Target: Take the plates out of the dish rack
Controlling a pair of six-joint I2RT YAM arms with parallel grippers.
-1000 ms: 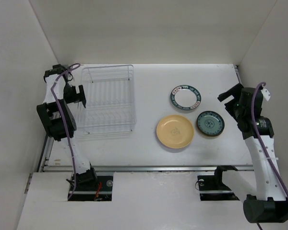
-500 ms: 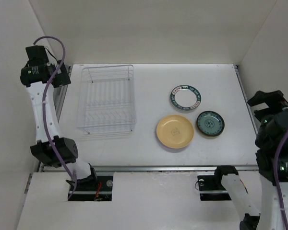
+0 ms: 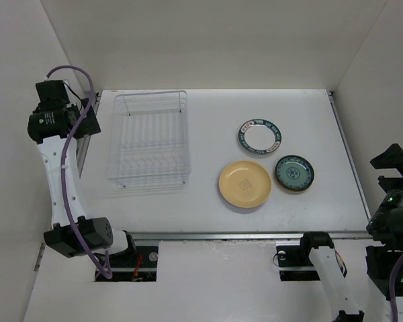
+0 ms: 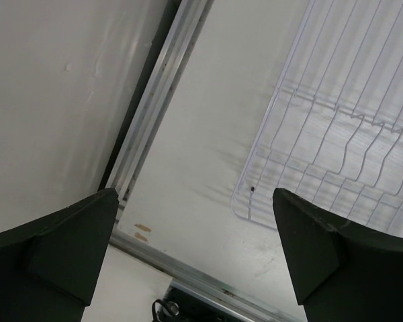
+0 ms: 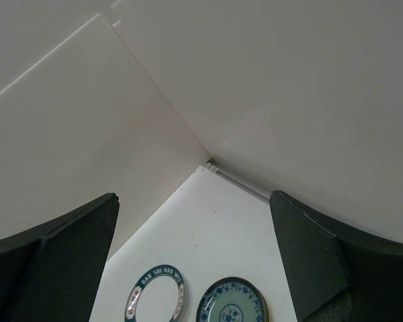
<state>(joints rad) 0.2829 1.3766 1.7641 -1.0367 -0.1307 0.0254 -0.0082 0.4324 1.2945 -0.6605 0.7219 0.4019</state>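
Right arm is mostly cut off at the bottom right corner of the top view, and its fingers are hard to make out there. The right wrist view shows the right gripper (image 5: 193,196) spread wide with nothing between its dark fingers, pointing up at the walls and the far right corner of the white worktop (image 3: 208,114). The left gripper (image 4: 195,194) is also spread wide and holds nothing. It hangs over the far left edge, just beside the rectangular white wire dish rack (image 3: 149,139). Only a corner of the rack fits in the left wrist view; the rest is cropped.

Count: one rack, in the far left part of the worktop, its slots showing as bare wire. Three plates lie flat on the worktop right of centre:
- round plain yellow plate (image 3: 244,184)
- round white plate with dark teal patterned rim (image 3: 260,137), nearer the far edge
- smaller round teal patterned plate (image 3: 294,172), just beside the yellow one toward the right edge; cannot tell if they touch

The right wrist view shows only the two patterned plates, both clipped by the frame bottom.
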